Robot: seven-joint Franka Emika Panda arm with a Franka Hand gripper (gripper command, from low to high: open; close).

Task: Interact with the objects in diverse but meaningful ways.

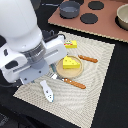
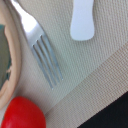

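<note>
The red tomato (image 2: 22, 116) lies on the woven placemat (image 2: 95, 90) just beside the rim of the tan plate (image 2: 14, 75) and near the fork (image 2: 45, 55) tines, with the white fish-shaped piece (image 2: 82, 20) farther off; in the exterior view the arm hides it. It is judged a light, rigid, smooth plastic ball liable to roll or squirt out, so grip it across its widest part. The jaws appear in the exterior view, and they are open.
</note>
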